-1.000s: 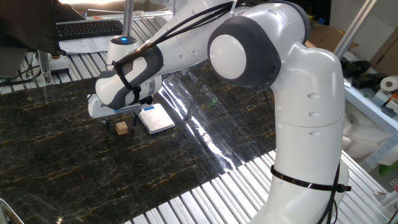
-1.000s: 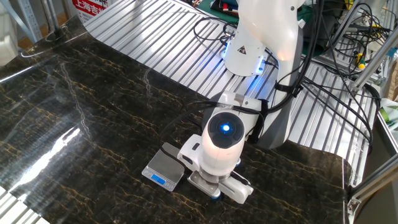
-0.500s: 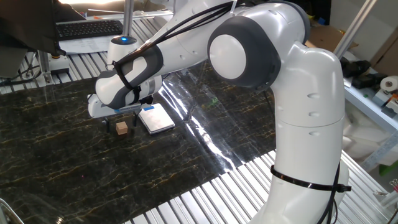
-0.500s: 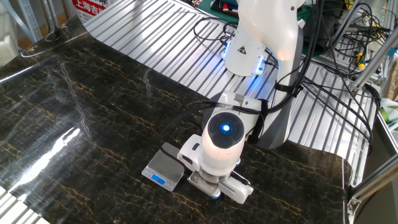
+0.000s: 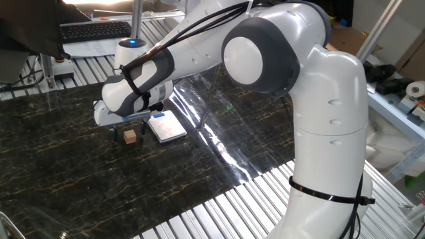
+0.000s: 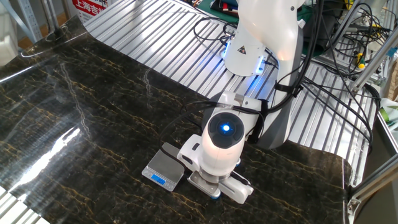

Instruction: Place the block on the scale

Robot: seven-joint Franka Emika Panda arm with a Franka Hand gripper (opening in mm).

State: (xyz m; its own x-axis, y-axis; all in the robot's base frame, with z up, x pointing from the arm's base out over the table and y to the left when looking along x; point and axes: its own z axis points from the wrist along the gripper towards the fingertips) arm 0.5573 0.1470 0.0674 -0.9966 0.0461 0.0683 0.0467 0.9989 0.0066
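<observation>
Gripper (image 5: 125,126): positioned low over the dark marble table (image 5: 80,172), directly above the block (image 5: 130,137). The fingers are largely hidden beneath the wrist housing in one view; the jaws are fully open, and no contact with the block is visible. Nothing is seen held.

Block: a small brown cube resting on the table surface, just beside the scale (image 5: 166,125) on the side away from the robot base, apart from it by a narrow gap. It is not on the scale.

Scale: flat on the table, platform bare. In the other fixed view the scale (image 6: 164,167) shows its blue display strip at the near edge, with the wrist housing just beside it.

Comparison with the earlier frames: no difference noted. Arm, gripper, block and scale occupy the same positions in both views.

View discrepancy: one fixed view shows the block clearly. The other fixed view does not; the arm's wrist, with its lit blue indicator, covers that spot. Both views show the display strip.
</observation>
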